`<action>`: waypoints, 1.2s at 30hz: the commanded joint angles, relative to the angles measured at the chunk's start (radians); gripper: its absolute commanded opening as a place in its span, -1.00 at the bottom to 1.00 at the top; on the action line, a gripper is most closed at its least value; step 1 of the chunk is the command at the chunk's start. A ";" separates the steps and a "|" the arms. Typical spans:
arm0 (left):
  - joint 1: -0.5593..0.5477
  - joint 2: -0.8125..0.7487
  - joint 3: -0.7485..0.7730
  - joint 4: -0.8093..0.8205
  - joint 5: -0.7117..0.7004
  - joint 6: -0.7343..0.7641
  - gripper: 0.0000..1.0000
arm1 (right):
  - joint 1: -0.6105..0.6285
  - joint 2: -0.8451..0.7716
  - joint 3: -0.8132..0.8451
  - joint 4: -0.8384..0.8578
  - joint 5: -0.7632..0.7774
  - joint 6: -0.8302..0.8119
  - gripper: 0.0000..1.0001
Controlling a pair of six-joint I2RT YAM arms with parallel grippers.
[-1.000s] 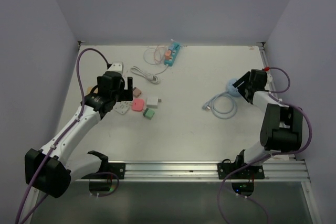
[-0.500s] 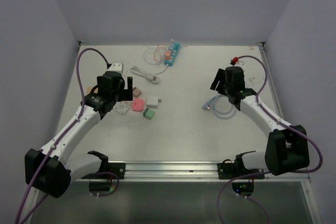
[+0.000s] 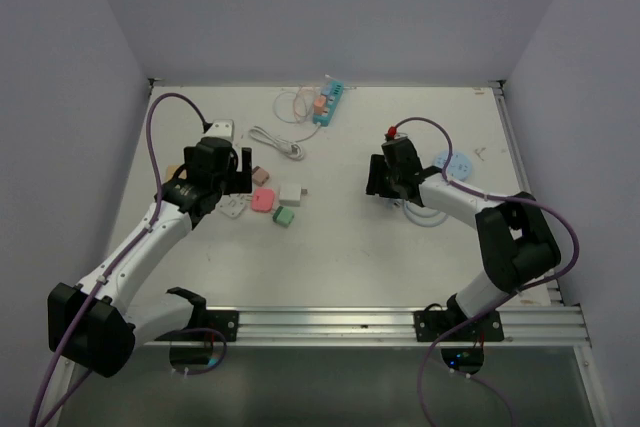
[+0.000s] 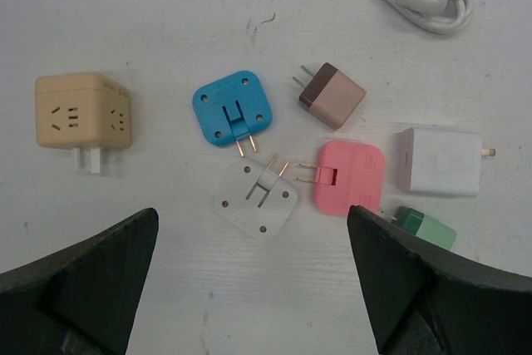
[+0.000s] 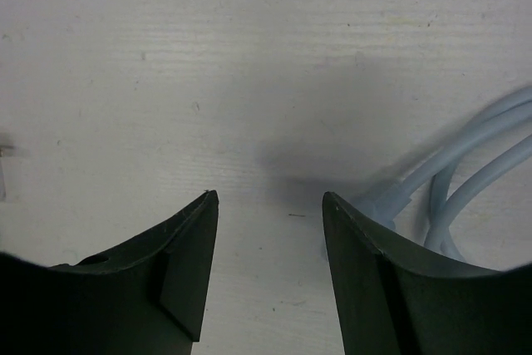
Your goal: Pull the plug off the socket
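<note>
Seven loose adapters [image 4: 349,176] lie below the spread left end effector [image 4: 252,226].

My left gripper [image 3: 236,160] hangs over a cluster of small adapters [image 3: 262,200], fingers apart. My right gripper [image 3: 378,185] is low near the middle of the table [image 3: 340,247], just beside a pale blue cable [image 3: 427,211]. The teal strip [image 3: 331,105], a pink plug [image 3: 319,102] in it, lies by the far edge, well apart from both.

We are seeing smooth plastic on the blue adapter [image 4: 230,110], pink adapter [image 4: 350,177] and teal strip [image 3: 328,105], shiny brassy metal prongs [image 4: 264,184] on the white adapter [image 4: 249,205], a glossy pale cable [image 5: 499,118], and a matt, scuffed white table [image 5: 249,56].
</note>
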 commanded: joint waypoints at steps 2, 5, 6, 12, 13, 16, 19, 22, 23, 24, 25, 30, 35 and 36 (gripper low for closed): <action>0.006 -0.008 -0.004 0.041 -0.024 0.014 0.99 | -0.014 0.012 -0.006 -0.011 0.082 0.020 0.11; 0.005 -0.006 -0.004 0.040 -0.021 0.014 0.99 | -0.065 -0.016 -0.035 -0.040 0.160 0.045 0.04; 0.005 -0.008 -0.004 0.041 -0.021 0.014 0.99 | -0.083 -0.024 -0.043 -0.048 0.170 0.056 0.03; 0.005 -0.012 -0.004 0.041 -0.020 0.014 0.99 | -0.231 -0.062 -0.072 -0.109 0.246 0.068 0.02; 0.005 -0.012 -0.004 0.041 -0.017 0.014 0.99 | -0.232 -0.063 -0.064 -0.115 0.274 0.065 0.03; 0.006 -0.009 -0.003 0.041 -0.009 0.016 0.99 | -0.234 -0.062 -0.042 -0.131 0.292 0.062 0.04; 0.005 -0.011 -0.004 0.041 -0.006 0.016 0.99 | -0.228 -0.076 -0.022 -0.105 0.256 0.039 0.04; 0.005 -0.009 -0.003 0.044 -0.001 0.016 0.99 | -0.186 -0.076 0.015 -0.059 0.193 -0.012 0.05; 0.005 -0.011 -0.003 0.044 -0.001 0.014 0.99 | -0.166 -0.067 0.032 -0.048 0.181 -0.032 0.06; 0.005 -0.011 -0.003 0.044 -0.003 0.016 0.99 | -0.127 -0.056 0.052 -0.040 0.152 -0.071 0.06; 0.005 -0.014 -0.003 0.044 -0.003 0.014 0.99 | -0.105 -0.042 0.089 -0.031 0.139 -0.081 0.06; 0.005 -0.015 -0.003 0.044 -0.014 0.011 0.99 | 0.004 0.087 0.198 0.081 0.020 -0.099 0.06; 0.005 -0.011 -0.006 0.049 -0.011 0.008 0.99 | 0.070 0.252 0.391 0.159 -0.144 -0.171 0.16; 0.005 -0.011 -0.006 0.051 -0.010 0.006 0.99 | 0.091 0.312 0.426 0.158 -0.166 -0.206 0.21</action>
